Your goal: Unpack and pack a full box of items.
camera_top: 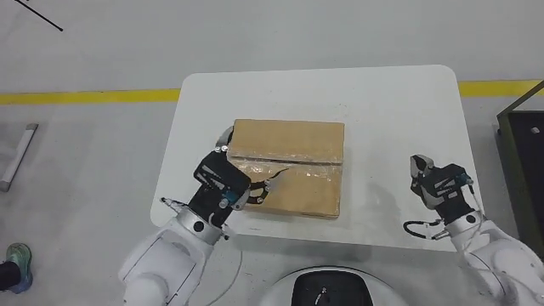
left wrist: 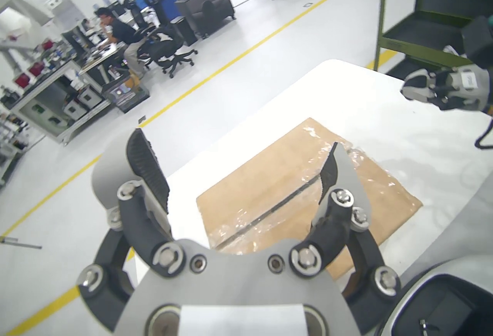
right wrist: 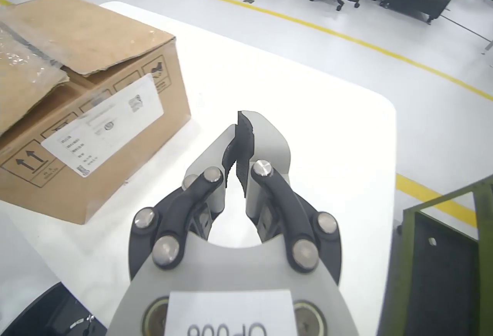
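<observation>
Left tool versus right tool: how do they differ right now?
The left tool is open wide; the right tool is shut. The left tool sits over a near corner of the cardboard box; the right tool is over bare table, apart from the box. Both hold nothing and look to be the same build.

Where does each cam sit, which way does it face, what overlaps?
Top view: overhead, looking down at table and box; shows left gripper at the box's corner, right gripper apart.
Left wrist view: on left wrist, facing across the box and table; own gripper open.
Right wrist view: on right wrist, facing the box's labelled side; own gripper shut.
All share: box, table.
</observation>
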